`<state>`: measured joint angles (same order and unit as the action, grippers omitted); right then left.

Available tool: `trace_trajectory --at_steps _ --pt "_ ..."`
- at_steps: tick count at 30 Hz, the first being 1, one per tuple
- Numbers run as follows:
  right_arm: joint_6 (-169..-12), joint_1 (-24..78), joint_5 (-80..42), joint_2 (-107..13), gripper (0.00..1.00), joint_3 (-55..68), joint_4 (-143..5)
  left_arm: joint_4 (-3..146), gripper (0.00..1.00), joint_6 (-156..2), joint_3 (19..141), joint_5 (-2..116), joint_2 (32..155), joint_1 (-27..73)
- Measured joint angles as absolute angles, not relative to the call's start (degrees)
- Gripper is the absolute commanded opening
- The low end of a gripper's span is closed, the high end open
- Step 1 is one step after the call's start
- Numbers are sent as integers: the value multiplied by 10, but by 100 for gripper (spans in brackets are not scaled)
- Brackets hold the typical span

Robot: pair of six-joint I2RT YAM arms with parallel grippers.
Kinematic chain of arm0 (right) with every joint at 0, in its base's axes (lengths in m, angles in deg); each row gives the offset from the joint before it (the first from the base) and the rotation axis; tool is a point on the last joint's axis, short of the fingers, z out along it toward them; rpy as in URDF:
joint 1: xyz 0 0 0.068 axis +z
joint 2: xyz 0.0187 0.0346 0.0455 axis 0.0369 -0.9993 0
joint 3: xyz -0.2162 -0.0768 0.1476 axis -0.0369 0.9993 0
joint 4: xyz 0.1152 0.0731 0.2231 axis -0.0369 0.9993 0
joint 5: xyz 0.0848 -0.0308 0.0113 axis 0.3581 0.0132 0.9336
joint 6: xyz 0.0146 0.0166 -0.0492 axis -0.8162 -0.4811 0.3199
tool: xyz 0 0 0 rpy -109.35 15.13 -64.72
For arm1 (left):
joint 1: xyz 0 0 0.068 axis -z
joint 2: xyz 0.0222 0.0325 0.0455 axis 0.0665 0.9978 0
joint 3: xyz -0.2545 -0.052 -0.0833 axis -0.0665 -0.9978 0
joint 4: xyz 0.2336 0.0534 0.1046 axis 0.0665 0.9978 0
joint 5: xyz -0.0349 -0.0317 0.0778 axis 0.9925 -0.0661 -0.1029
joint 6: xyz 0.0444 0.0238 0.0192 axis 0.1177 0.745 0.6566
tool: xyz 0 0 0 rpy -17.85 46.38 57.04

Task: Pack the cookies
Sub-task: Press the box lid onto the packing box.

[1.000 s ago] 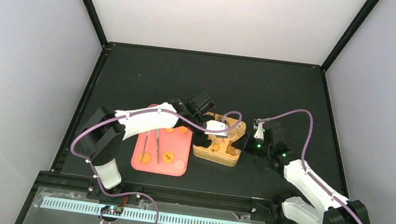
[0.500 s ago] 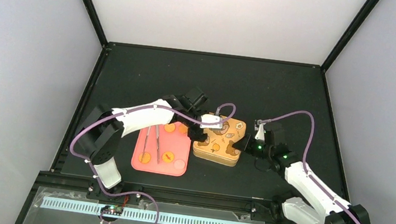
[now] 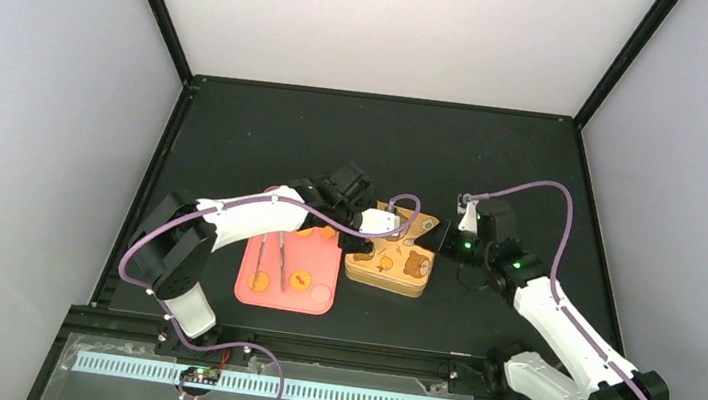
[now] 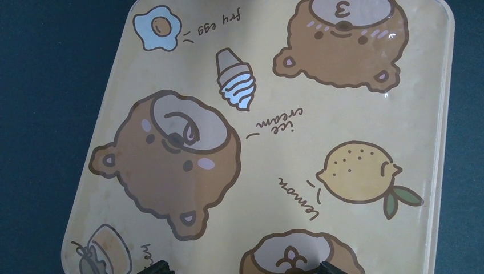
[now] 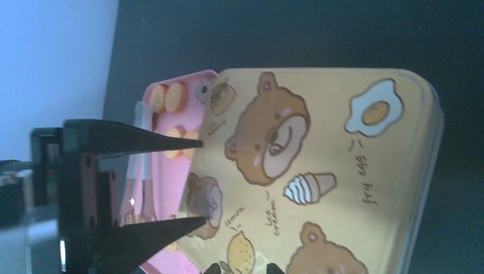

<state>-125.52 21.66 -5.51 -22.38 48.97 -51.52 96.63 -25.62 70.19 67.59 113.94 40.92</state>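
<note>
Orange cookies [image 3: 299, 278] lie on a pink tray [image 3: 318, 302], and more of them [image 5: 169, 98] show beyond the tin. A yellow tin with a bear-print lid [image 3: 393, 260] stands right of the tray. The lid [image 4: 274, 114] fills the left wrist view. My left gripper [image 3: 361, 233] hangs over the tin's left part, fingers wide open [image 4: 242, 268] with nothing between them. It also shows from the right wrist [image 5: 201, 181]. My right gripper [image 3: 436, 237] is at the tin's far right corner. Its tips [image 5: 244, 268] stand a little apart over the lid [image 5: 319, 131], empty.
Metal tongs [image 3: 272, 251] lie lengthwise on the pink tray [image 5: 171, 177] among the cookies. Black table [image 3: 356, 150] stretches behind the tin to the back wall. The arms' bases and a rail run along the near edge.
My right gripper has moved from the tin's right side back toward its far right corner. The left gripper has shifted slightly over the lid. The tin has stayed in place.
</note>
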Motion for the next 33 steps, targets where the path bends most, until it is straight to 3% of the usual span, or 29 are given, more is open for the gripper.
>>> trace_trajectory --at_steps 10,19,28,33 --pt "-1279 217 -22 -244 21 568 -565 968 69 -254 702 667 1137 413" --pt "-1284 216 -9 -229 21 595 -600 1037 75 -255 710 654 1115 412" --pt "-1263 216 -34 -191 43 561 -528 1120 98 -279 718 668 1078 377" --pt "-1258 216 -42 -167 48 533 -506 1142 99 -296 719 672 1033 335"
